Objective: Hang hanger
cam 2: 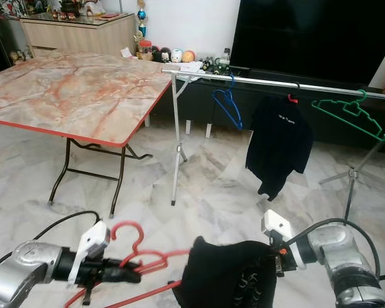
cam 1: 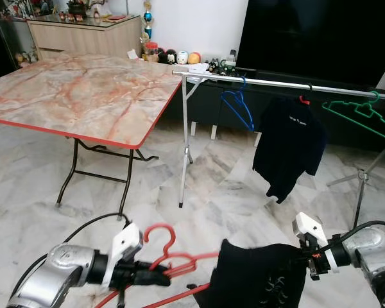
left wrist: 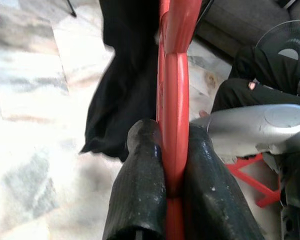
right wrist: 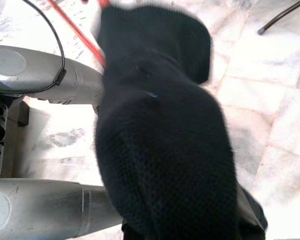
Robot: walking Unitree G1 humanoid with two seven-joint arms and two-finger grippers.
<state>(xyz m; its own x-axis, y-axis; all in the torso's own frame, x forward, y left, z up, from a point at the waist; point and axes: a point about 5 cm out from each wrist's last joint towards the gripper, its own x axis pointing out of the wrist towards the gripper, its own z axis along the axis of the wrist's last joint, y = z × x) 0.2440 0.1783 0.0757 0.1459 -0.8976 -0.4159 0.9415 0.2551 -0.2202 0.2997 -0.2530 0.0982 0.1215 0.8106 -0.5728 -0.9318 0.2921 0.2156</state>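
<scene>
From the left eye view, the left gripper (cam 1: 159, 277) is in the air, well above the floor, and its black fingers are closed tight on a red hanger (cam 1: 173, 260). A black shirt (cam 1: 260, 279) is at one end of that hanger. The right gripper (cam 1: 301, 266) is closed on the shirt. Farther off, across the marble floor (cam 1: 224, 186), stands a clothes rack (cam 1: 256, 80). On its bar hang a blue hanger (cam 1: 239, 106), a black T-shirt (cam 1: 289, 147) and a green hanger (cam 1: 362, 115). A folding table (cam 1: 77, 93) with a marble-look top stands to the left.

In the left wrist view, the two fingers (left wrist: 140, 195) squeeze the red hanger from both sides.

In the right wrist view, the black shirt (right wrist: 165, 150) is bunched up right in front.
</scene>
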